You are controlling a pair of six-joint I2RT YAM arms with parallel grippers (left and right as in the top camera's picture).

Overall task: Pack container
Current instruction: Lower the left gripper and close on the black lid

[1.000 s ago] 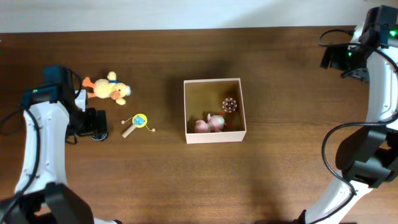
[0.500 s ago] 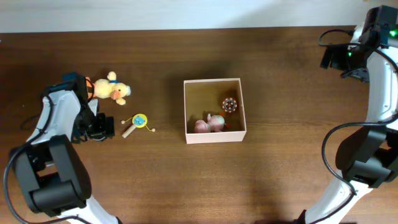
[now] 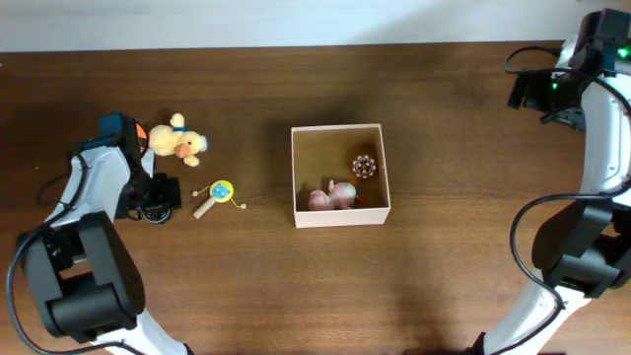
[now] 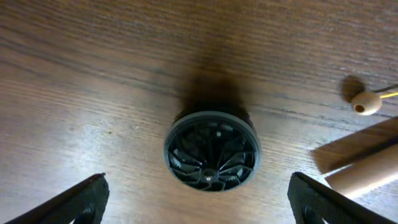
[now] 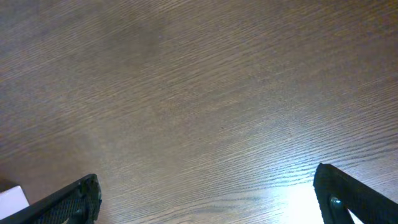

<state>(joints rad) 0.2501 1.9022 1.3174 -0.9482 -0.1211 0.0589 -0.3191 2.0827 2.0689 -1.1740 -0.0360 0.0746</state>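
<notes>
**Overhead.** Your container [image 3: 295, 177] sits at mid-table [image 3: 444, 266], open side up, with white walls and a tan floor.
- Two pink toys [image 3: 332, 196] lie inside along the wall on the robot's side, touching each other.
- A small round beaded piece [image 3: 364, 167] lies by the container's right wall, apart from the pink pair.
- A plush duck [image 3: 177, 143] lies well to the left of the container, toward the far edge.
- A small rattle drum [image 3: 220, 191] with a blue-and-yellow face lies closer to the robot, its wooden stick pointing toward the lower left.
- Your left gripper [image 3: 160, 195] is low over the wood, just left of the drum and on the robot's side of the duck.
- Your right gripper [image 3: 532, 94] is up at the far right corner, well apart from all the toys.

**Left wrist.** The fingers [image 4: 81, 199] are spread wide and hold nothing.
- A black round part [image 4: 211, 152] with radial ribs lies flat on the wood, centred in the gap and touching neither finger.
- To the right you see a wooden bead [image 4: 365, 104] on a yellow thread.
- The drum's wooden handle [image 4: 367, 171] lies near the right-hand finger.

**Right wrist.** The fingers [image 5: 68, 199] are spread wide and hold nothing. Only wood grain shows beneath them.
</notes>
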